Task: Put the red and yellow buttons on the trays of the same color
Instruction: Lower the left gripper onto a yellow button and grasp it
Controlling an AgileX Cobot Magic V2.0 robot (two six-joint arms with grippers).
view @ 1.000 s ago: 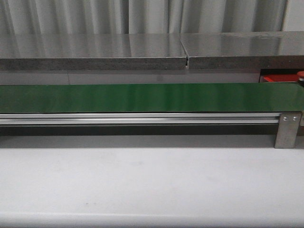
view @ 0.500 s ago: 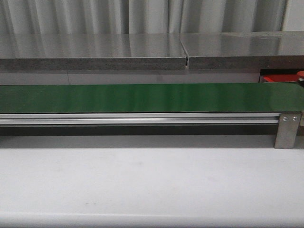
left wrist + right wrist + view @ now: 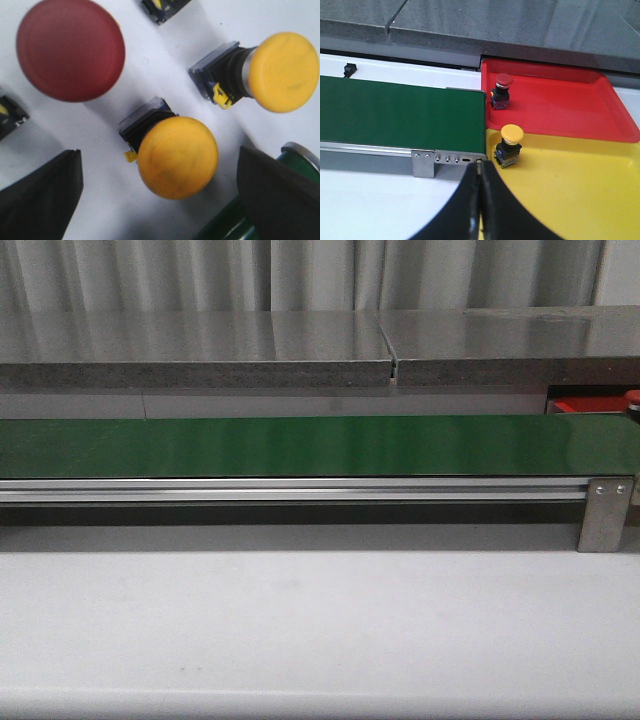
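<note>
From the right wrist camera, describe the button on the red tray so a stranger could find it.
Find the green belt's end; the red tray lies just past it. The red button stands in the tray's corner beside the belt. Its cap is red, unlike the yellow button on the neighbouring yellow tray.

red button (image 3: 503, 81) – red tray (image 3: 560, 102) | yellow button (image 3: 511, 134) – yellow tray (image 3: 570, 185)

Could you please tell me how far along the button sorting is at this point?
Done: one red button sits in the red tray, one yellow button in the yellow tray. In hand: nothing. Left: two yellow buttons and a red one under the open left gripper.
</note>
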